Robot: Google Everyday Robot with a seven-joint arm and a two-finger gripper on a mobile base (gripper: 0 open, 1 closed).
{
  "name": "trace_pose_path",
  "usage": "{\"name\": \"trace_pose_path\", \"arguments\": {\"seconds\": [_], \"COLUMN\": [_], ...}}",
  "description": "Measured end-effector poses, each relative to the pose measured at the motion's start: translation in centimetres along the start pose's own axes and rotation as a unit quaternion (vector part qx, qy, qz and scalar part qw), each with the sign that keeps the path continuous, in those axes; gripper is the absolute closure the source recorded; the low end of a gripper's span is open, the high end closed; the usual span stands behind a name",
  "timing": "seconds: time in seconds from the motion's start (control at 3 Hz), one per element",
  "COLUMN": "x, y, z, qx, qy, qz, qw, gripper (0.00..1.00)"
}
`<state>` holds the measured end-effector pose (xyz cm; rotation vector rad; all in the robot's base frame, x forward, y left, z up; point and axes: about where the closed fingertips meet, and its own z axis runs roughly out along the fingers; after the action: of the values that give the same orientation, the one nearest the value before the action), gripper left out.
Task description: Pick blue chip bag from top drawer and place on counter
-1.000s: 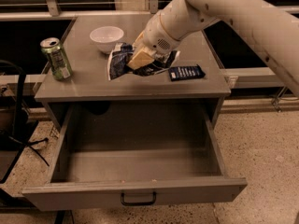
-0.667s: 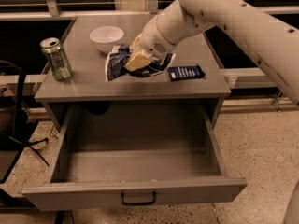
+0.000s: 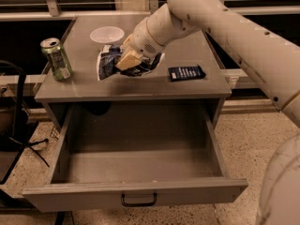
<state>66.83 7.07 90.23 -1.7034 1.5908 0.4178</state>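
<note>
One view, looking down on the front of the grey cabinet. The jaws are low over the middle of the desk (image 3: pixel 140 86), clamped on the blue chip bag (image 3: pixel 108 64): one tan finger (image 3: pixel 127 58) lies pressed across the bag's crumpled right half, while the other is hidden behind the foil. The bag sits at desk level, out of the top drawer (image 3: pixel 136 191), though whether its underside touches the surface cannot be told. The white arm (image 3: pixel 225 22) comes in from the lower right, bends at a thick elbow and slopes down leftward to the wrist. A green can (image 3: pixel 56 59) stands at the left edge, a clear bowl (image 3: pixel 107 34) just behind the bag, a flat dark-blue packet (image 3: pixel 186 72) to its right. The drawer is pulled fully out, its black handle (image 3: pixel 138 201) at the front
</note>
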Motion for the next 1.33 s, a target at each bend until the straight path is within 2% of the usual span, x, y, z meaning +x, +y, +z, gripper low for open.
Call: {"name": "trace_pose_path", "arguments": {"seconds": [0.33,0.67,1.0,1.33], "x": [-0.8,-1.0,-0.9,0.7], "y": [-0.5,-0.5,-0.5,0.2], "z": [1.5,2.7,2.7,3.8], "qx": [-0.007,-0.015,-0.016,-0.023], "qy": [-0.013,-0.016,-0.016,-0.002], "qz": [-0.020,-0.028,-0.029,-0.019], "qw": [0.9997,0.9994,0.9993,0.9996], "gripper": [1.00,1.00,1.00,1.00]}}
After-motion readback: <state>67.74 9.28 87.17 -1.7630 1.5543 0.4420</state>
